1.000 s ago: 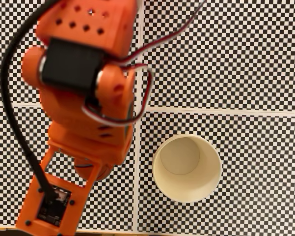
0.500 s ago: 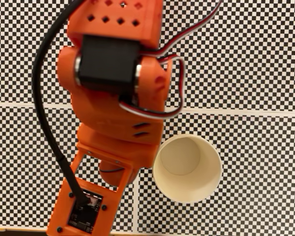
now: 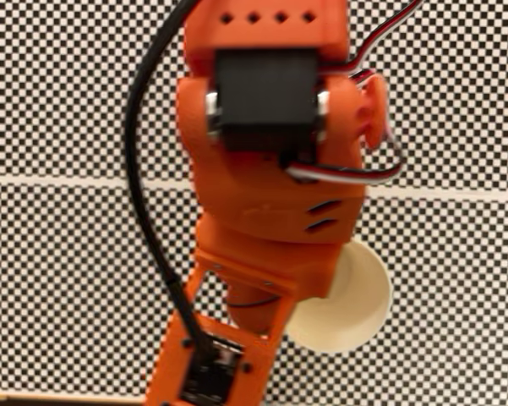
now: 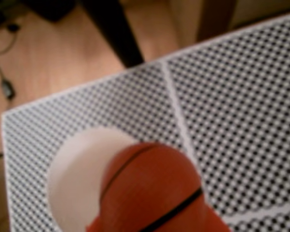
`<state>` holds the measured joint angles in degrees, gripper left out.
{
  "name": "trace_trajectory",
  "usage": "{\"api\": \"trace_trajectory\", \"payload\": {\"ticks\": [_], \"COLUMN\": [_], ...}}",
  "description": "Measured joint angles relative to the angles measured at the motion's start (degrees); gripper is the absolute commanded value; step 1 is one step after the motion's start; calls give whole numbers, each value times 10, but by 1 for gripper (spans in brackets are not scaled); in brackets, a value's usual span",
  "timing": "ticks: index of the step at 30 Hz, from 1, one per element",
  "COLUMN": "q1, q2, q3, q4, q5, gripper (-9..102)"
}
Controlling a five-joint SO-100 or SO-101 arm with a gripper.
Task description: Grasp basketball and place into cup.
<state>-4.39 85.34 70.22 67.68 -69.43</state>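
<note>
One ball [image 4: 152, 191] is seen over the cup [image 4: 79, 179] in the wrist view; finger position cannot be told.

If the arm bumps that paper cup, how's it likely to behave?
The cup looks like thin paper and seems empty, so it is probably light and would slide or tip at a nudge. Its rim would likely dent under a squeeze. The ball, round and smooth, would probably roll if it missed.
</note>
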Motion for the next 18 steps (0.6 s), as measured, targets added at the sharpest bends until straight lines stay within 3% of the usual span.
{"api": "trace_trajectory", "payload": {"ticks": [6,18], "q1": [18,-18], "q2": [9,9], "q3": [0,0], "q4": [0,-3], "q5": [-23,28], "gripper": [0,0]}}
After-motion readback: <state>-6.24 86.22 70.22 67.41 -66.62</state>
